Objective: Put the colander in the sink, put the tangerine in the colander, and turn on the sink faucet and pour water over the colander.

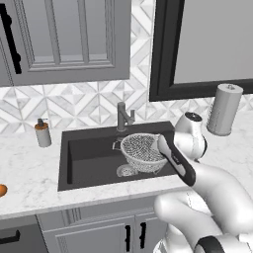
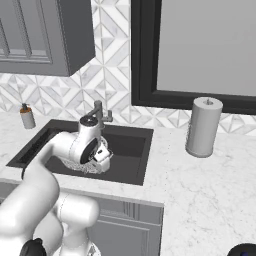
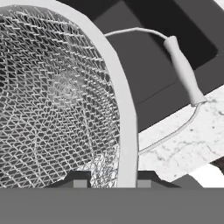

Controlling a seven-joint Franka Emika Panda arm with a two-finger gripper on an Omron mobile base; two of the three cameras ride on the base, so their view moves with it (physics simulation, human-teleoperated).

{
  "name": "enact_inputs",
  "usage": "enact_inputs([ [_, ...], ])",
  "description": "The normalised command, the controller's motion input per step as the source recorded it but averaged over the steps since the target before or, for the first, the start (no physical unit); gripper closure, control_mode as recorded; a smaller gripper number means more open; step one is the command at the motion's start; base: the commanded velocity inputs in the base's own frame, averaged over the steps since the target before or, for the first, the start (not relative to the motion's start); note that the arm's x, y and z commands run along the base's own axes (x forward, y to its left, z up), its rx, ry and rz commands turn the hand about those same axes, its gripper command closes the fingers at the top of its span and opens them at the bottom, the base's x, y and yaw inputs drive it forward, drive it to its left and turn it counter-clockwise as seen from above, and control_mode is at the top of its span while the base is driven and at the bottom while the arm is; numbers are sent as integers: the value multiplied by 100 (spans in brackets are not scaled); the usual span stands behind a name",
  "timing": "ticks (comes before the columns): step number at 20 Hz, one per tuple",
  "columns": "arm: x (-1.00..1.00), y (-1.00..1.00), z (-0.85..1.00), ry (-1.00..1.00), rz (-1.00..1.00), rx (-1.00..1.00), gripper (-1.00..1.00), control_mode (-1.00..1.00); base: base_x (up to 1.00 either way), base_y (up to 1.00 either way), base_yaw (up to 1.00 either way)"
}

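Your gripper [image 3: 108, 180] is clamped on the colander [image 1: 142, 150] rim, holding it tilted over the sink [image 1: 86, 157]. The sink faucet [image 1: 123, 116] stands just behind; the tangerine [image 1: 2, 190] sits far left. Your arm reaches down-forward.

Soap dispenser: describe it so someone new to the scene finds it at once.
Start at the black sink set in the white marble counter. The soap dispenser stands just past the sink's back left corner, before the tiled wall. It is a small grey bottle with a brown pump top, unlike the taller dark faucet.
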Motion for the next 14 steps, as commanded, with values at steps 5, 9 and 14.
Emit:
enact_inputs([
  [5, 29, -19, -15, 0, 7, 0, 100, -100, 0, 0, 0],
  [9, 44, 0, -1, 0, 1, 0, 100, -100, 0, 0, 0],
  [14, 37, 0, -3, 2, 0, 0, 100, -100, 0, 0, 0],
])
